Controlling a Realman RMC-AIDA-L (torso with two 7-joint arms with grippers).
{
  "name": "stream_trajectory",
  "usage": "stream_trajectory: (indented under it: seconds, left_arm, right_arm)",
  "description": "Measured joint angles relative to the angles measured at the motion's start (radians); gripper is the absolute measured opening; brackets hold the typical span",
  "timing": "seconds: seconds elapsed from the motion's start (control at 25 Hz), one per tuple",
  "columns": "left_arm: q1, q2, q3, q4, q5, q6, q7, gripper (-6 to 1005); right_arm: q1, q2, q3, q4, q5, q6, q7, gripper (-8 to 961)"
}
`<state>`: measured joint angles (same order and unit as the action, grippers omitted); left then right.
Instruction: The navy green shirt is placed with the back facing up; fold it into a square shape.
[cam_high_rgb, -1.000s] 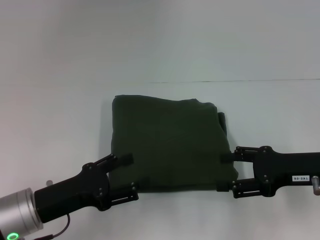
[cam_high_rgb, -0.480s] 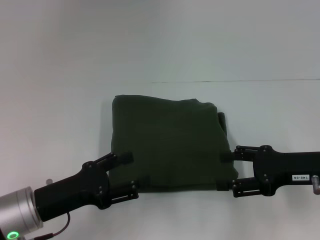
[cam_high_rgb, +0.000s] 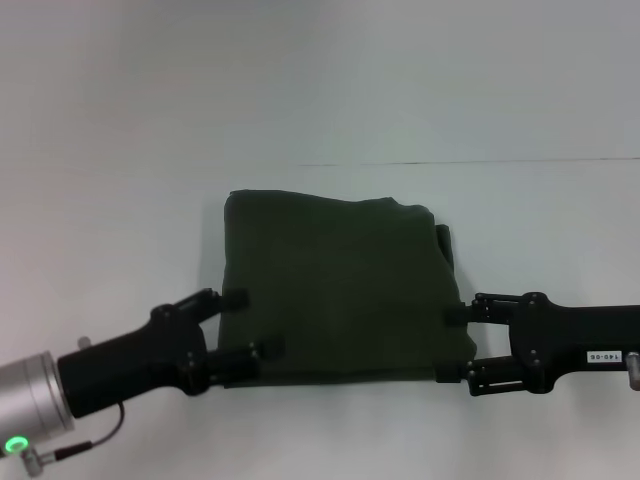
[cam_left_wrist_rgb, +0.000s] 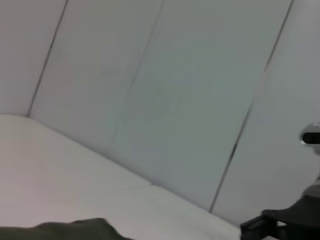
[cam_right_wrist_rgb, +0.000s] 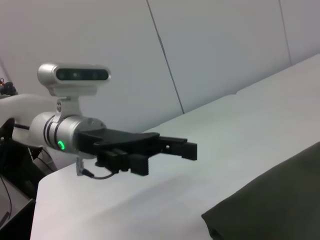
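Left black gripper (cam_high_rgb: 245, 325) at the near-left corner and right black gripper (cam_high_rgb: 452, 345) at the near-right corner, both jaws spread wide, flank the dark olive-green cotton shirt (cam_high_rgb: 335, 300), folded square on the white table (cam_high_rgb: 120, 250)

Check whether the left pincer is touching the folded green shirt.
Cannot tell. In the head view the open left pincer overlaps the shirt edge, but no view shows contact or a gap plainly.

Folded navy green shirt (cam_high_rgb: 335, 290) flat on the bench (cam_high_rgb: 120, 200), about mid-width. Left hand (cam_high_rgb: 245, 325) at the shirt's near left corner, right hand (cam_high_rgb: 452, 345) at its near right corner. Wall behind, beyond the bench's far edge.
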<state>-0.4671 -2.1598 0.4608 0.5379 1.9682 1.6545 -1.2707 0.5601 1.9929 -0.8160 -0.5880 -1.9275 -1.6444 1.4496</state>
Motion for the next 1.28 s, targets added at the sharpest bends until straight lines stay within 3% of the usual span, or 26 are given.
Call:
stream_trajectory:
  seconds: [0.56, 1.28]
  left_arm:
    - [-0.015, 0.022, -0.002, 0.057, 0.024, -0.003, -0.041, 935]
    - [-0.016, 0.03, 0.002, 0.091, 0.11, 0.084, -0.085, 934]
  right_arm:
    - [-0.002, 0.003, 0.0, 0.003, -0.001, 0.0, -0.004, 900]
    - [0.004, 0.0, -0.006, 0.003, -0.004, 0.0, -0.005, 900]
